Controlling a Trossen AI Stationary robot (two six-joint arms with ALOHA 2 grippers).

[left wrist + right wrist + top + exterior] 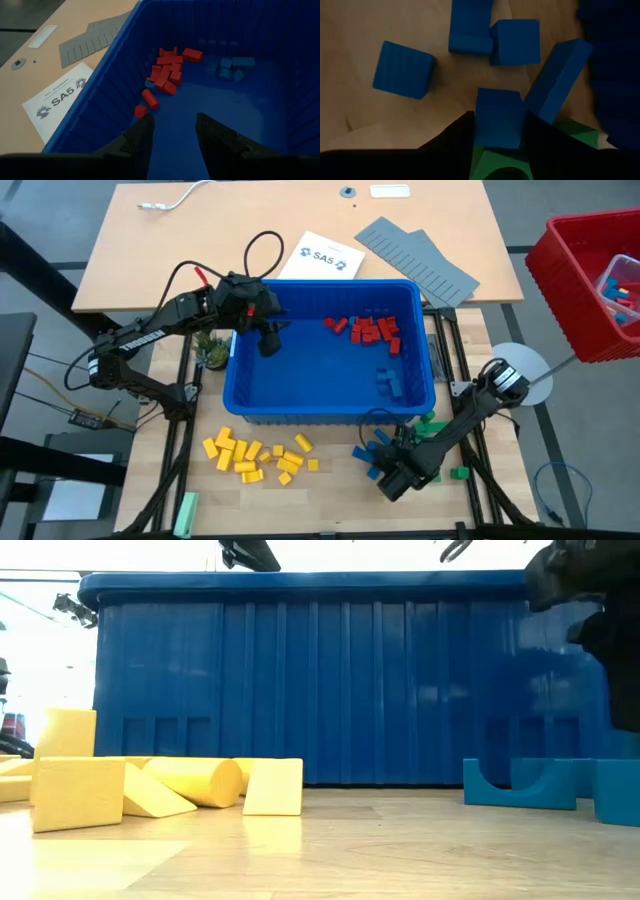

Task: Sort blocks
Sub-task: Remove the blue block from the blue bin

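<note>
The blue bin (300, 395) stands mid-table and holds red blocks (365, 330) and a few blue blocks (390, 380). My left gripper (174, 120) hangs open over the bin's left part (268, 340), with nothing between its fingers. Yellow blocks (255, 455) lie on the table in front of the bin. At the near right lie a pile of blue blocks (370, 455) and some green blocks (435, 425). My right gripper (390, 472) reaches down into the blue pile, partly open around a blue block (499, 117). My right gripper has the blue block's two opposite sides (481, 125) between its two fingers, which come from above, pointing steeply down. A green arched block (500, 167) shows behind it between the fingers. Whether the blue block rests on the table, I cannot tell.
A red bin (590, 280) with more blocks stands at the far right. Grey ridged panels (415, 255) and a printed sheet (322, 257) lie behind the blue bin. A pale green bar (186, 512) lies at the near left. More blue blocks (405, 67) lie around the right fingers.
</note>
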